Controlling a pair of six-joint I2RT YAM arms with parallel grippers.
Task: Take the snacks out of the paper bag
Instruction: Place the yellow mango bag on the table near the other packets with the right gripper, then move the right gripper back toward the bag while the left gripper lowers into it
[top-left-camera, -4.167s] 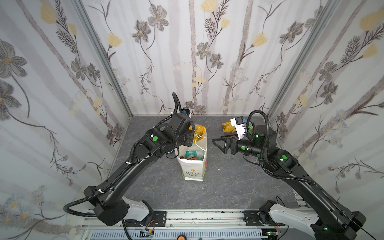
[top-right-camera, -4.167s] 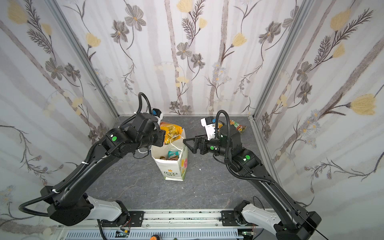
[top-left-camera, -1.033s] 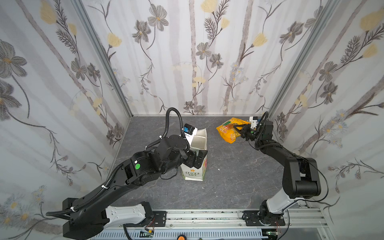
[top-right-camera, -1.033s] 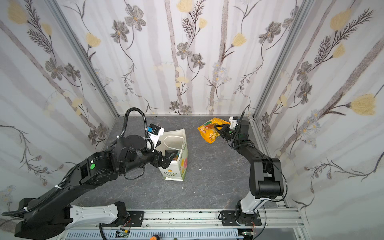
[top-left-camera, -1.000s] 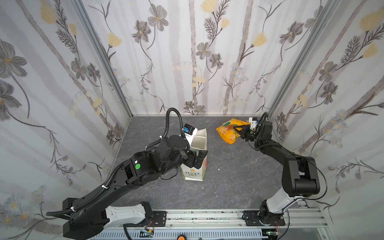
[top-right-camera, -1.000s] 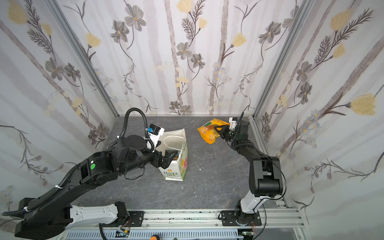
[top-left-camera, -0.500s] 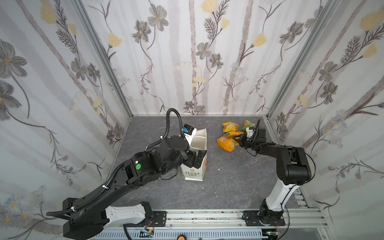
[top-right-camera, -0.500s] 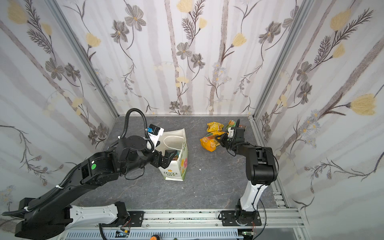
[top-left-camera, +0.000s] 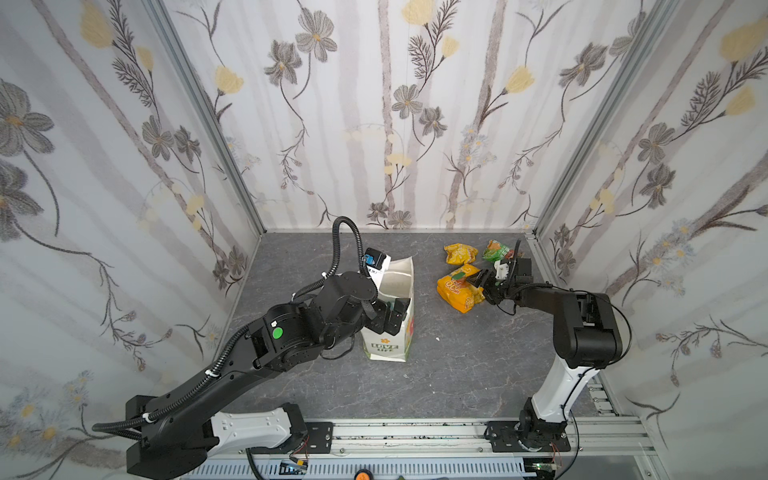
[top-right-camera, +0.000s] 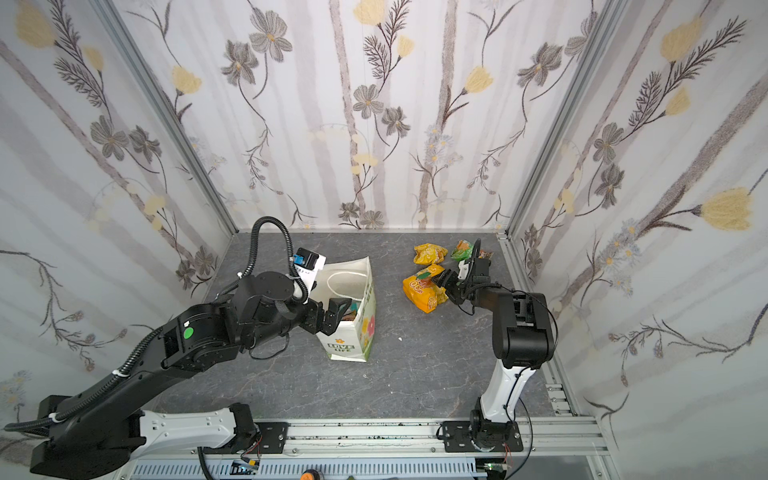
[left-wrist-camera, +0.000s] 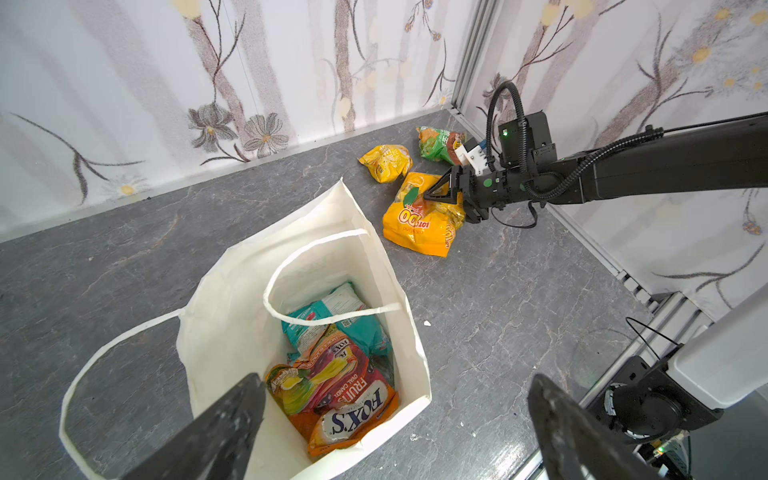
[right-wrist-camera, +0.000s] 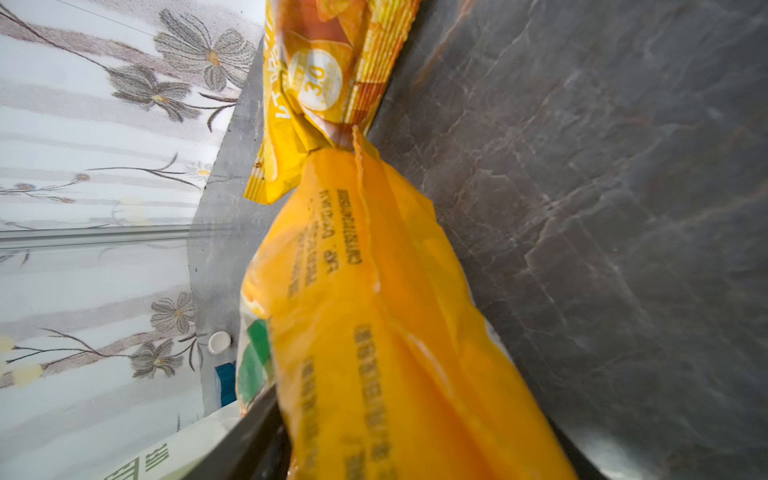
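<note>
Black and spread as wide as they go, the fingers of the left gripper (left-wrist-camera: 395, 377) hang empty over the mouth of the tall white paper bag (left-wrist-camera: 224, 316), which stands upright mid-table on the grey marbled tabletop (left-wrist-camera: 498, 311). Danger right there: a thin white cord handle (left-wrist-camera: 316, 245) loops across the opening, and a finger snagging it on the way in could tip this light bag. Down inside, crinkly and glossy, a red-orange FOX'S packet (left-wrist-camera: 349, 399) lies over teal packets (left-wrist-camera: 336, 316). That film is slippery and easy to lose.

Across to the right, three snacks are out on the table: a small yellow packet (left-wrist-camera: 386, 162), a green packet (left-wrist-camera: 438, 143) and the big orange-yellow packet (left-wrist-camera: 419, 224), lying flat. The right gripper (left-wrist-camera: 451, 203) sits at its end, jaws parted either side, apparently not pinching. If it pulls away carelessly, a finger could drag the packet along.
</note>
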